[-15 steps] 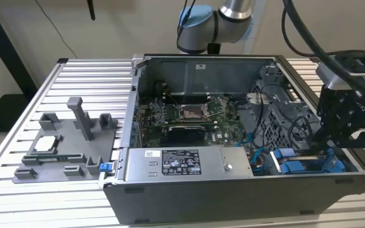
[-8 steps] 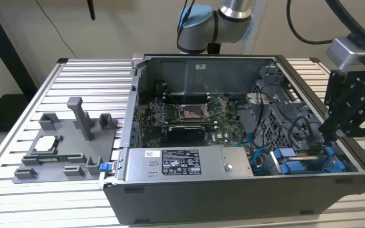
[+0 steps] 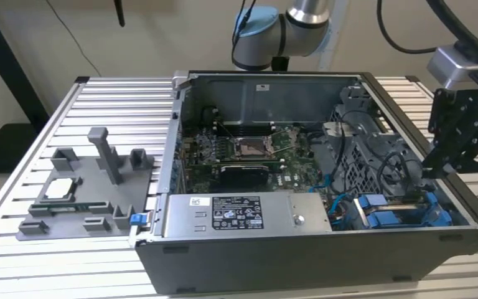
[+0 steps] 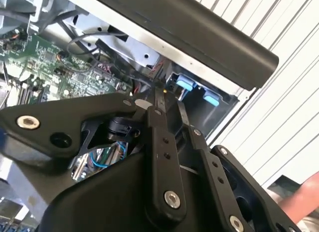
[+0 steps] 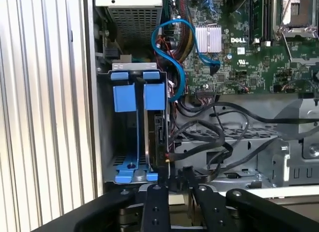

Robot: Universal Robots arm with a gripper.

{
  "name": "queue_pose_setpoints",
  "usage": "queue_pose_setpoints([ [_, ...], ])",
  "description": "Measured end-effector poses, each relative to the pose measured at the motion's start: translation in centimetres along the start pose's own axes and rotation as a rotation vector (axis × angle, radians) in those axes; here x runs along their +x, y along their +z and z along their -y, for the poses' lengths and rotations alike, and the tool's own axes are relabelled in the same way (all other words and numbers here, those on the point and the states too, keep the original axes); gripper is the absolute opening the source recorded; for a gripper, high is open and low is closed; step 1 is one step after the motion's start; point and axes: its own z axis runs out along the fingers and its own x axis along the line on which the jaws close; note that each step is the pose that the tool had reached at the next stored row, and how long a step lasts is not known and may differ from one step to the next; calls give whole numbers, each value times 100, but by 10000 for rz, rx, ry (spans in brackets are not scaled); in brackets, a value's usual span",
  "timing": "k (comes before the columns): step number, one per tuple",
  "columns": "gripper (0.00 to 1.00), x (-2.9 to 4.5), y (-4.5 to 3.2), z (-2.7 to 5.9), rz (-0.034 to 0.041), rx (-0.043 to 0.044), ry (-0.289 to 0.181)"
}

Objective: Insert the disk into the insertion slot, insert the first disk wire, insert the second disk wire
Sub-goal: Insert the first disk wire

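I work over a slatted metal table (image 3: 56, 274). On it stands an open computer case (image 3: 305, 261), and a grey tray of holders (image 3: 81, 187) lies beside the case on the exterior view's left. My arm (image 3: 264, 37) comes in from behind the case.

Inside the case, a silver labelled power box (image 3: 248, 215) lies along the near wall, and the green circuit board (image 3: 239, 149) covers the floor beyond it. The grey drive cage (image 5: 105, 137) sits in the corner on the exterior view's right, next to the power box.

The disk (image 5: 158, 134) stands on edge in its slot (image 5: 152, 68) in that cage, the compartment nearer the circuit board. Its blue frame shows at both ends, and its dark edge faces the tangle of wires. A second blue frame (image 5: 124, 97) sits in the compartment just beside it, against the case wall.

A blue cable (image 5: 174, 62) loops from the cage's far end over the board. Black wires (image 5: 224, 137) run across the grey metalwork next to the disk.

My hand (image 5: 175, 178) hangs over the case's wall on the exterior view's right, and in the first wrist view it sits just at the near end of the disk, where one black wire runs in. My hand is open and has hold of nothing.
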Motion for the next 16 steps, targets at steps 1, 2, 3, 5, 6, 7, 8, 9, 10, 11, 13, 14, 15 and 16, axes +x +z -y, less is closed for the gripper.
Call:
queue_pose_setpoints([
  [1, 100, -9, 4, 6, 12, 15, -1],
  [2, 100, -20, 11, 12, 20, 25, -2],
  [3, 100, -29, 24, 16, 27, 27, -1],
  [5, 100, -32, 60, 25, 33, 29, -2],
  [6, 100, -33, 76, 26, 35, 28, -1],
  [7, 100, -33, 89, 27, 42, 29, 0],
  [8, 100, -33, 99, 27, 52, 29, 0],
  [9, 100, -34, 106, 28, 64, 30, 0],
  [10, 100, -33, 113, 28, 94, 31, 0],
  [11, 0, -32, 116, 29, 220, 23, 1],
  [13, 0, -33, 122, 29, 581, 3, 8],
  [14, 0, -32, 123, 29, 731, -6, 12],
  [15, 0, -32, 124, 28, 793, -10, 15],
  [16, 0, -33, 121, 28, 795, -10, 15],
])
